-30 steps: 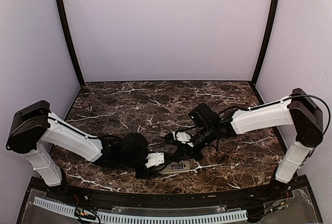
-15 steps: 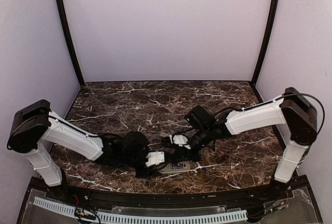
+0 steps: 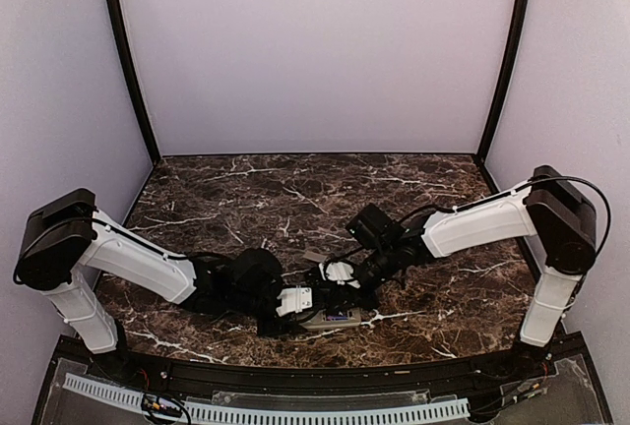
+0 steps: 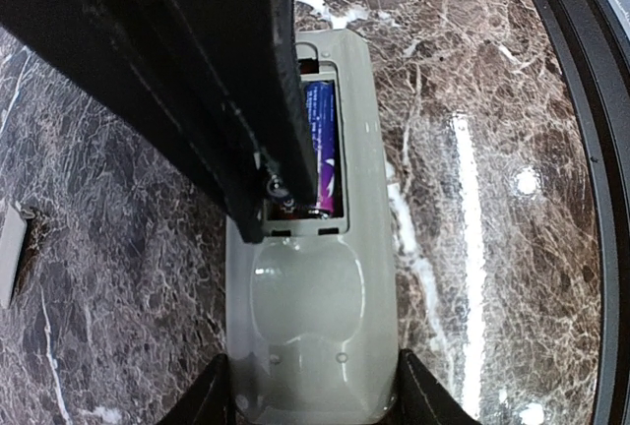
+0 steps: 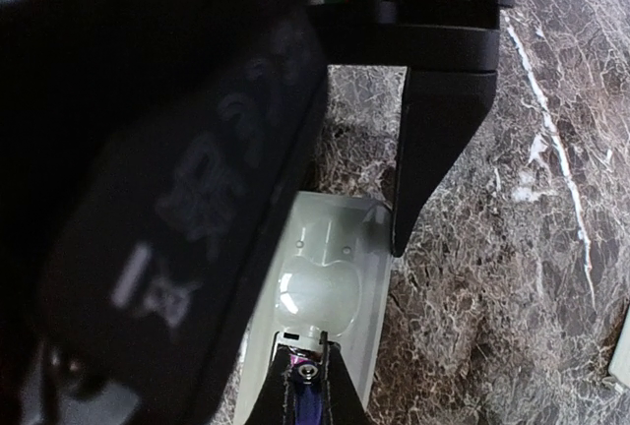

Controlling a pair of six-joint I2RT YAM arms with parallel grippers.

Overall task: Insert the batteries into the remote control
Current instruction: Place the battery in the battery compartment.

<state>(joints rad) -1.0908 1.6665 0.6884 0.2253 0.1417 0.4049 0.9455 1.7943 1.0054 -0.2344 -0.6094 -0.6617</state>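
Grey-beige back up, the remote control (image 4: 315, 327) is clamped at its sides by your left gripper (image 4: 313, 407). One battery (image 4: 323, 145) lies in the open bay just ahead of those fingers. Your right gripper (image 5: 307, 400) pinches a second battery (image 5: 305, 386) over the remote, apparently not yet seated. The cover (image 4: 8, 253) lies well off to one side. The table's black rim (image 4: 581, 100) runs close on the other, so the open room is ahead.
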